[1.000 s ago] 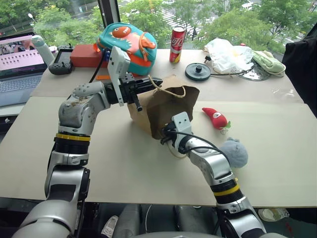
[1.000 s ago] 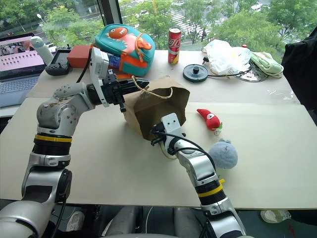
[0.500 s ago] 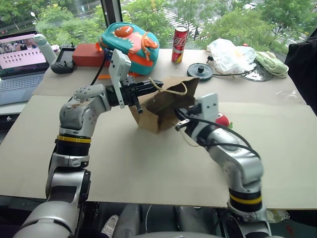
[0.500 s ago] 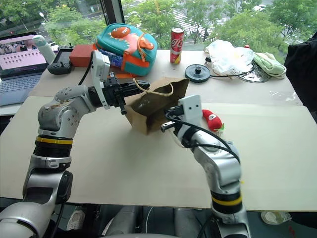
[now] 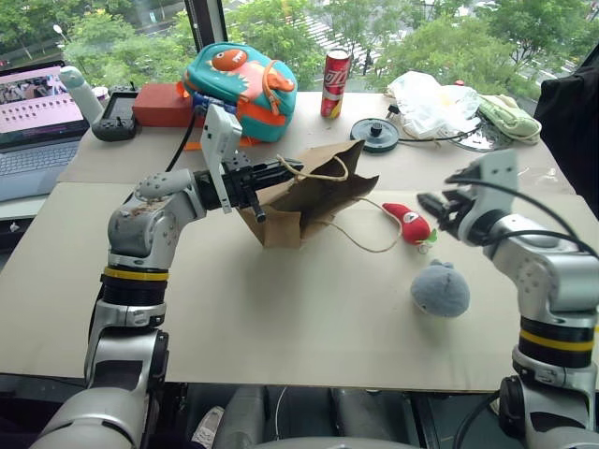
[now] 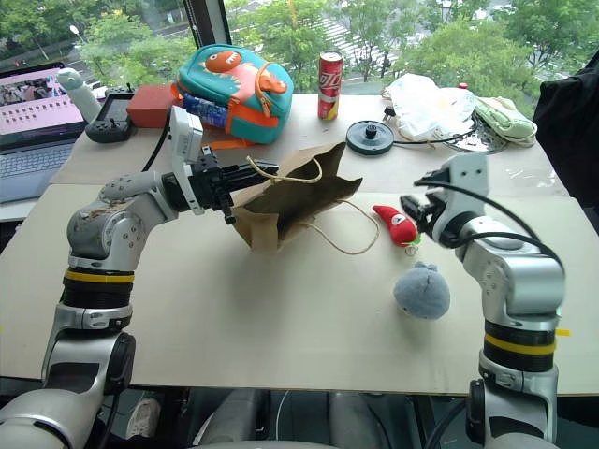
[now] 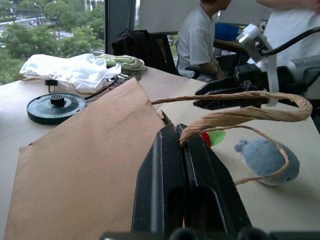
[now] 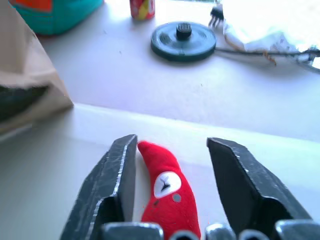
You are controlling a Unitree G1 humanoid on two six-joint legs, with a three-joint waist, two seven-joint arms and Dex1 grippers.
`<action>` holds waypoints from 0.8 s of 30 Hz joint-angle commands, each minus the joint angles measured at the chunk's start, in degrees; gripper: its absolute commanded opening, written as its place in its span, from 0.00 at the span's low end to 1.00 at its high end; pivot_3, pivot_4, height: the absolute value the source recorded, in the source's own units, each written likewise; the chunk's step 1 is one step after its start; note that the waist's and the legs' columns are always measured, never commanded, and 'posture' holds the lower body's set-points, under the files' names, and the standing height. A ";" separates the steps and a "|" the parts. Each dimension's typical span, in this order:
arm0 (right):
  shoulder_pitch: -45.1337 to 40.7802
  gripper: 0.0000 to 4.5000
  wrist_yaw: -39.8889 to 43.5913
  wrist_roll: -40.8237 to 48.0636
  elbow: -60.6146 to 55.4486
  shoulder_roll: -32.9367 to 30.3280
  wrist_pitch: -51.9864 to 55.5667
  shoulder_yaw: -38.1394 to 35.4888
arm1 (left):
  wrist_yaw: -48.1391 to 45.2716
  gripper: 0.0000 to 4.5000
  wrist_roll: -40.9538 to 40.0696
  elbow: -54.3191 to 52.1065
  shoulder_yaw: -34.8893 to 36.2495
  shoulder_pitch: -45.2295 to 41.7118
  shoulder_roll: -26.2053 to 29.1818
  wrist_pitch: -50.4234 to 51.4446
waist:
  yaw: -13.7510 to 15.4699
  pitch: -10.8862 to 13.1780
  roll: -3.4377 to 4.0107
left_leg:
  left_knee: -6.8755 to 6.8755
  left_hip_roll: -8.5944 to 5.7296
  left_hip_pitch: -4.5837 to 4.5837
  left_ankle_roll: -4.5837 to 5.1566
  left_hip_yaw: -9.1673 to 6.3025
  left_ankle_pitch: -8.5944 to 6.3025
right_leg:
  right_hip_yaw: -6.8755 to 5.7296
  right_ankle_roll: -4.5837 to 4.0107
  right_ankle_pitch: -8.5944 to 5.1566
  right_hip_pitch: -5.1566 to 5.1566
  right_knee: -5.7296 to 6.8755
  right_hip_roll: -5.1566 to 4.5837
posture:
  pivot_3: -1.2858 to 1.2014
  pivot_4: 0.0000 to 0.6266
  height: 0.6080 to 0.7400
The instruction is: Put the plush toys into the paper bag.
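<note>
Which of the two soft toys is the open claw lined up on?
The red toy: it lies between the right gripper's spread fingers. The grey-blue ball sits apart, nearer the table edge.

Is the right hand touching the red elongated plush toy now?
Cannot tell. In the right wrist view the open right hand straddles the red elongated plush toy; one finger sits very close beside it, but no clear gap or contact shows.

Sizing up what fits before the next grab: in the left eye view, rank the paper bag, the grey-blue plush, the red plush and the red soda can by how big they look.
1. paper bag, by far the largest.
2. grey-blue plush.
3. red plush and red soda can look alike in size; the can stands farther back, so I won't rank them.
</note>
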 commanded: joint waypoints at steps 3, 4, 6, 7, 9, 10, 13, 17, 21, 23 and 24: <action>-1.26 1.00 2.00 -4.00 7.12 -0.32 -5.37 4.26 | 0.45 0.00 -1.60 -2.04 1.22 -0.46 0.07 -0.06 | 0.12 0.00 0.00 | 0.02 -0.01 -0.03 0.00 -0.01 0.00 | -0.01 0.00 0.00 -0.01 0.01 -0.02 | 0.52 0.24 0.99; -1.07 1.00 1.70 -4.84 7.96 -0.32 -5.51 4.99 | 0.61 0.00 -1.69 -2.09 1.31 -0.51 0.10 -0.06 | 0.12 0.00 0.00 | 0.02 -0.01 -0.03 0.00 -0.02 0.00 | -0.01 0.00 0.00 -0.01 0.01 -0.02 | 0.52 0.24 0.99; -0.77 1.00 1.45 -5.72 8.72 -0.09 -6.08 5.43 | 0.74 0.00 -1.85 -2.08 1.41 -0.58 0.23 -0.03 | 0.13 0.00 0.00 | 0.03 -0.01 -0.02 0.00 -0.02 0.00 | -0.01 0.00 0.00 0.00 0.01 -0.03 | 0.52 0.24 0.99; -0.70 1.00 1.33 -5.85 8.81 0.22 -6.25 5.27 | 0.78 0.00 -1.92 -2.01 1.45 -0.59 0.36 -0.03 | 0.13 0.00 0.00 | 0.04 -0.01 -0.02 0.00 -0.03 0.00 | -0.02 0.00 0.00 0.00 0.02 -0.03 | 0.52 0.24 0.99; -0.43 1.00 1.32 -6.08 8.52 0.62 -6.73 4.98 | 0.82 0.00 -2.00 -2.06 1.44 -0.53 0.53 -0.02 | 0.10 0.00 0.00 | 0.04 -0.01 -0.01 -0.01 -0.03 0.00 | -0.02 0.00 0.00 0.00 0.02 -0.02 | 0.52 0.24 0.99; -0.19 0.94 1.23 -6.09 7.98 0.82 -6.95 4.56 | 0.80 0.00 -1.96 -2.19 1.34 -0.45 0.58 -0.04 | 0.07 0.00 0.00 | 0.04 -0.01 -0.01 -0.01 -0.03 0.00 | -0.02 0.00 0.00 0.00 0.02 -0.02 | 0.52 0.24 0.99; 0.75 0.79 0.50 -5.43 5.25 1.46 -6.68 2.74 | 0.33 0.00 -1.66 -2.19 0.85 -0.44 0.73 -0.41 | 0.10 0.00 0.00 | 0.03 -0.01 0.00 -0.01 -0.04 0.00 | -0.02 0.00 0.00 0.00 0.02 -0.02 | 0.52 0.24 0.99; 2.53 0.45 0.17 -4.53 1.15 2.38 -6.06 0.91 | -0.67 0.00 -1.12 -1.04 0.15 -1.51 0.77 -1.10 | 0.16 0.00 0.00 | 0.04 -0.01 -0.03 -0.01 -0.05 0.00 | -0.03 0.01 0.00 0.00 0.02 -0.02 | 0.52 0.24 0.99; 3.79 0.16 0.30 -3.99 -1.88 3.05 -4.58 -0.22 | -0.88 0.00 -1.18 -0.06 0.11 -2.27 0.62 -1.03 | 0.17 0.00 0.00 | 0.04 -0.01 -0.01 -0.01 -0.05 0.00 | -0.04 0.01 0.00 0.01 0.03 -0.02 | 0.52 0.24 0.99; 4.22 0.05 0.16 -3.70 -3.42 3.27 -4.05 -1.15 | -1.03 0.00 -1.06 0.35 -0.03 -2.49 0.52 -1.20 | 0.12 0.00 0.00 | 0.04 -0.01 -0.01 -0.01 -0.05 0.00 | -0.03 0.01 0.00 0.01 0.03 -0.02 | 0.52 0.24 0.99; 4.41 0.05 0.00 -3.66 -4.08 3.26 -3.75 -1.44 | -1.07 0.00 -1.05 0.38 -0.04 -2.50 0.51 -1.21 | 0.10 0.00 0.00 | 0.04 -0.01 -0.01 -0.01 -0.04 0.00 | -0.03 0.01 0.00 0.01 0.03 -0.02 | 0.52 0.24 0.99</action>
